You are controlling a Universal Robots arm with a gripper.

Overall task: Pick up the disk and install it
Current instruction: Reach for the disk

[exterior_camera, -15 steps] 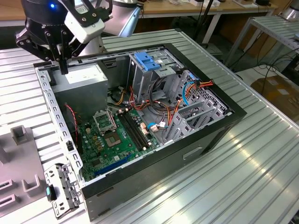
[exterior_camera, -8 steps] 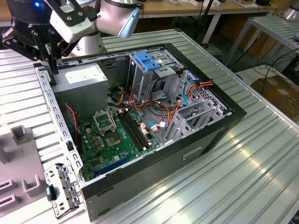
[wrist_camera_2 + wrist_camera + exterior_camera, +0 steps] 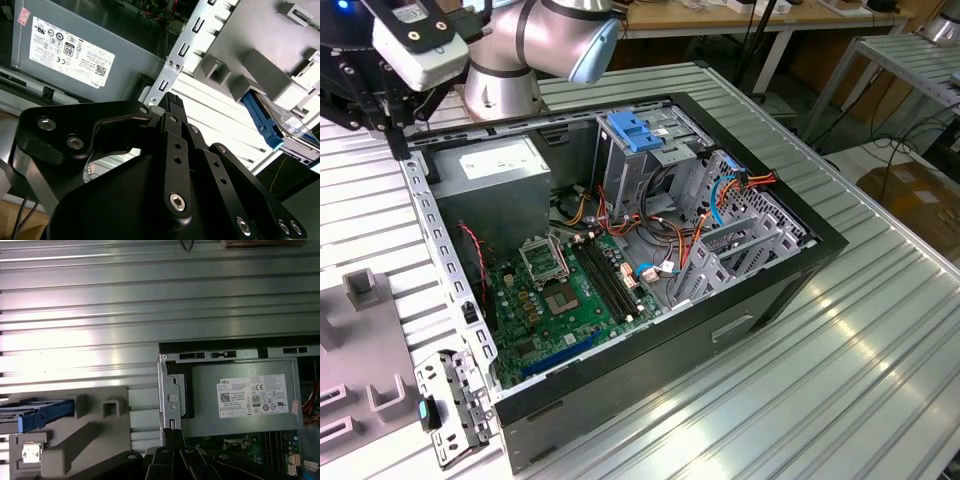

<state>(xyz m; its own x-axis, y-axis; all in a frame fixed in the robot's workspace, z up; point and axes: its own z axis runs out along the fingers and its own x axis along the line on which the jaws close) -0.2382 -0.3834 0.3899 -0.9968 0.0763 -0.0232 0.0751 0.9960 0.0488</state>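
**Closed gripper at case rim, disk in fixture**

The gripper (image 3: 172, 100), nearest the lens in both wrist views, is hanging with its jaws drawn together on nothing, by the open computer case's (image 3: 720, 330) metal rim. The disk (image 3: 45, 412) is sitting apart from it, blue rail showing, in a grey fixture block (image 3: 95, 440) outside the case. Fixture and case are resting on a ribbed aluminium table (image 3: 840, 380) that is catching bright glare. In the exterior view the arm (image 3: 550, 35) is reaching in at upper left, above the grey power supply (image 3: 495, 165); the green motherboard (image 3: 570, 300) is lying at centre. Behind, a wooden bench (image 3: 720, 15) is running along the top edge and another metal table (image 3: 910, 60) is standing at upper right.
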